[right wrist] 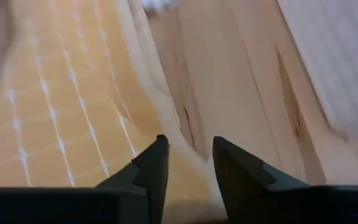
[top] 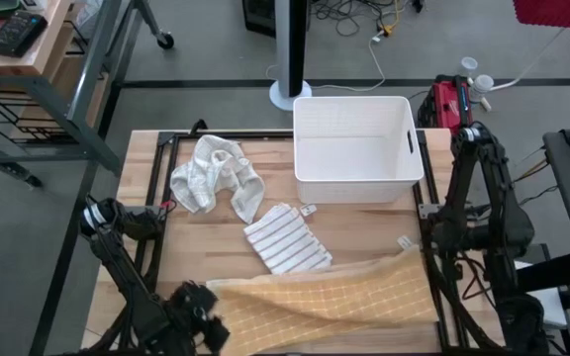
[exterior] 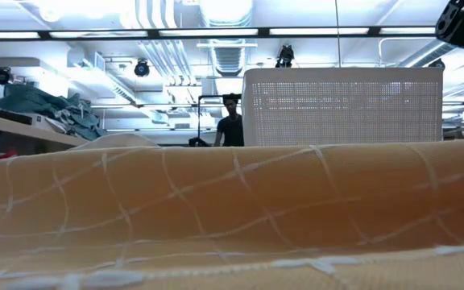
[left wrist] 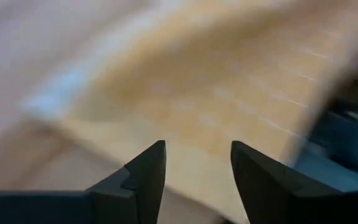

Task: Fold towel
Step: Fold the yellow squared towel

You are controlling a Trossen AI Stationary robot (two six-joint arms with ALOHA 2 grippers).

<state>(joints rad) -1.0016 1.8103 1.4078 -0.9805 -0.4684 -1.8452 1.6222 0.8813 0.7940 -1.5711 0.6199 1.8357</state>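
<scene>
Both pincers, left pincer (left wrist: 197, 165) and right pincer (right wrist: 190, 158), stand parted and empty over the yellow checked towel (top: 334, 297) on the desk's (top: 216, 232) near edge; next: regrasp for another fold

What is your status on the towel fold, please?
Left gripper jaws open, right gripper jaws open, nothing held. Orange towel at front edge, still rumpled. Striped cloth touching its far edge.

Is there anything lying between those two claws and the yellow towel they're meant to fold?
Nothing visible does. The left gripper and the right gripper each show open fingers directly over the yellow towel, with nothing lying between. The striped cloth sits beside the towel's far edge.
</scene>
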